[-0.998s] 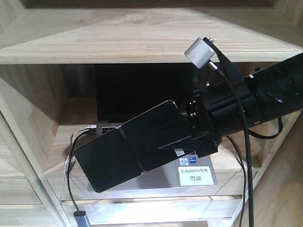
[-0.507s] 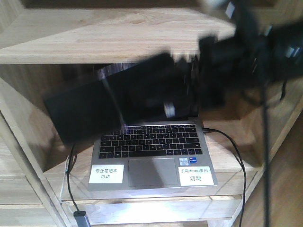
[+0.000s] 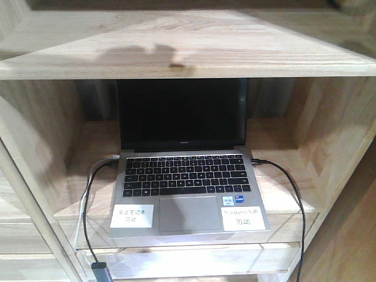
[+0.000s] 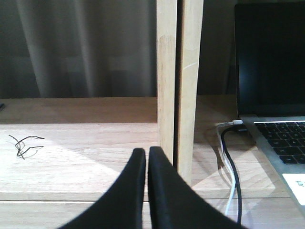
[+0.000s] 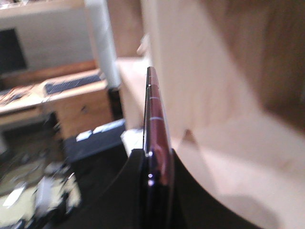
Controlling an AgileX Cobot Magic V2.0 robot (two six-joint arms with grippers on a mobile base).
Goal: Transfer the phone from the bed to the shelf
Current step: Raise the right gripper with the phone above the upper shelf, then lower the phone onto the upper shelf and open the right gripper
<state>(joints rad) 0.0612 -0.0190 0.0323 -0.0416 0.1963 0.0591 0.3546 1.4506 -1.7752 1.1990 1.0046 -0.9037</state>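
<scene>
Between right fingers: the right gripper (image 5: pixel 155 160) clamps the thin black pink-rimmed phone (image 5: pixel 153 112), seen edge-on, its face hidden.
Left gripper (image 4: pixel 147 157): black fingers pressed together, empty.
Pale wooden shelf (image 3: pixel 176 53): blurred beside the phone.
Grey laptop (image 3: pixel 185 176): partly cut off.

Right wrist view: blurred throughout; phone (image 5: pixel 155 138) seen edge-on, face hidden, lower end cut off by frame edge between the right tool (image 5: pixel 155 167) fingers. Front view: laptop (image 3: pixel 185 176) label text too small to read. Left wrist view: laptop cut off at right edge.
</scene>
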